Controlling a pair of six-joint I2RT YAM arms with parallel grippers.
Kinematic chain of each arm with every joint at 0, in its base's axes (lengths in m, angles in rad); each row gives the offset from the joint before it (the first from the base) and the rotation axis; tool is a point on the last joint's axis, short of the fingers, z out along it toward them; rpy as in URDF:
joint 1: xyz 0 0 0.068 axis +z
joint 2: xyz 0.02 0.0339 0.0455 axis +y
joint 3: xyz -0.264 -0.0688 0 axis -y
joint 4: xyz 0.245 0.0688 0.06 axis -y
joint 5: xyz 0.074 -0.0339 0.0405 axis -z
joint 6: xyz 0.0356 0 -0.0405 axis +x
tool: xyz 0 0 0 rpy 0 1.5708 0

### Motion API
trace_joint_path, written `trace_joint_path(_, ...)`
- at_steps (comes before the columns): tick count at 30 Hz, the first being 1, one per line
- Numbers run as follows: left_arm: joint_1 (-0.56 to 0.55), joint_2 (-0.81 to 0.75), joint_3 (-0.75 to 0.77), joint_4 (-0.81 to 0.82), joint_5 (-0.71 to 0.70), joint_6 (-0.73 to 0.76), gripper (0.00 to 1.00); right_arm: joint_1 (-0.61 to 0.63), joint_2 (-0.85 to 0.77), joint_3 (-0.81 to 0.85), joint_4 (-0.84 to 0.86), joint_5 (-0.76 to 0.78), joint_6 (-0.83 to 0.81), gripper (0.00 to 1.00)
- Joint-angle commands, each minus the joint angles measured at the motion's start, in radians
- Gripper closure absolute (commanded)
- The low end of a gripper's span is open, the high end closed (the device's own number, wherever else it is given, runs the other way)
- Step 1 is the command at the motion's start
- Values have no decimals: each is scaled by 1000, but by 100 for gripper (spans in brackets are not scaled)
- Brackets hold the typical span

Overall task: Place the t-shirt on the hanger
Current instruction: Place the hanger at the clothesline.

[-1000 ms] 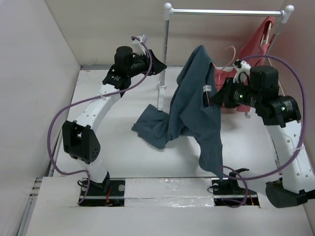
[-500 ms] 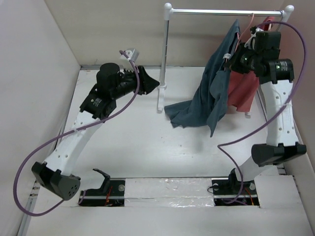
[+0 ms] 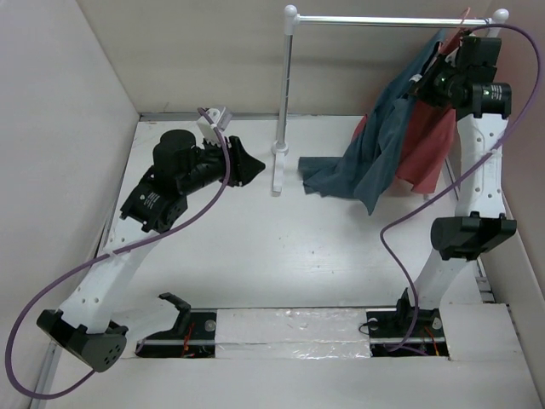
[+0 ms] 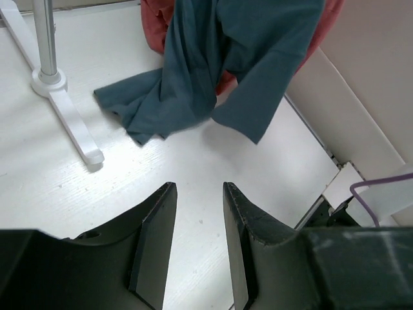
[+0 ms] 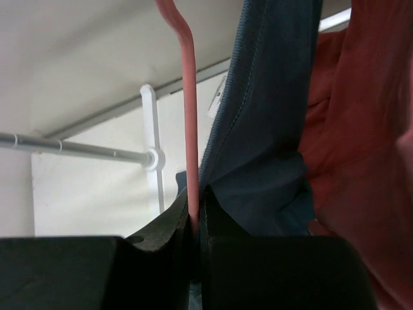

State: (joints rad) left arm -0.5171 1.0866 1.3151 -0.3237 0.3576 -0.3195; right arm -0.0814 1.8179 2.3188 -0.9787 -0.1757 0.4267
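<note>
We see the right gripper (image 3: 434,79) clamped on the pink clothes hanger that carries the t-shirt (image 3: 375,153), which is now raised higher than before, close under the right end of the rack (image 3: 383,20); its lower folds lie on the table (image 3: 255,247) near the left pole's foot; the left gripper (image 3: 253,164), jaws apart and empty, has drawn back.

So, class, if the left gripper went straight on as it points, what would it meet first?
Probably the t-shirt, trailing on the table ahead of the left gripper; the rack's foot sits left of that line.
</note>
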Motion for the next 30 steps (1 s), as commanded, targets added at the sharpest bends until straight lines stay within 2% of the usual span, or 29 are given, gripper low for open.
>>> trace_joint_path(1,-1,-28,-7,-9,-17,34,69,-17,27,109,166,-37,29,100)
trace_joint_path(4,-1,-34,-7,-9,-22,37,69,-17,101,215,140,-31,30,100)
trace_joint_path(10,-1,-33,-20,0,-3,23,69,-55,158,241,186,-64,72,100)
trace_joint_path(17,-1,-44,1,-12,-39,25,70,-64,159,149,248,-80,72,100)
trace_joint_path(21,-1,-40,-2,-3,-37,11,70,-77,175,140,227,-87,50,100)
trace_joint_path(30,-1,-19,-4,24,-16,-10,69,-77,90,-27,279,-90,35,100)
